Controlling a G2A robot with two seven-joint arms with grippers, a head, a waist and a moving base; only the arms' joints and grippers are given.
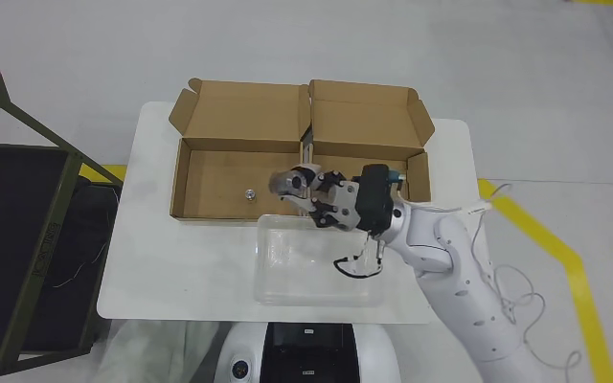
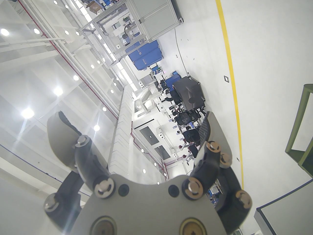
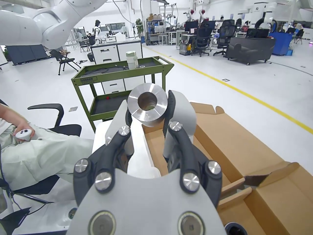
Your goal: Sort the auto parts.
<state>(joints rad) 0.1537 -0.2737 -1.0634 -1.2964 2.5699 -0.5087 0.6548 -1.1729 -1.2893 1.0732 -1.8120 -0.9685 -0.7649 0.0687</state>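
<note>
Ring of bare metal (image 1: 290,180) is seen in the top view just left of centre, clamped by the right gripper (image 1: 303,184), whose arm enters from the lower right. It is held above the right end of the box (image 1: 179,182), close to the wall shared with the other box (image 1: 369,120). The 2 boxes are set side by side at the upper middle of the white table (image 1: 153,249). A small part (image 1: 250,193) lies on the box floor, left of the ring and apart from it. A clear tray (image 1: 261,278) is placed just below the boxes. The drop is judged to turn on 1 relation: the box floor lies straight beneath the ring, but the gripper still has to be turned down and moved before release.

In the left wrist view, the left gripper (image 2: 133,125) is shown spread wide, with nothing between its fingers (image 2: 61,133). It is pointed at a lit ceiling and a pale floor with a yellow line, and it is judged the farther arm from the work.

In the right wrist view, the ring is gripped across its curved side by both pads (image 3: 171,103). Its bore is faced toward the camera, so its axis is judged to run roughly along the fingers, not upright. Box cardboard is seen under and beyond it at lower right. A green cart (image 3: 117,74) stands past the table in an open hall.
</note>
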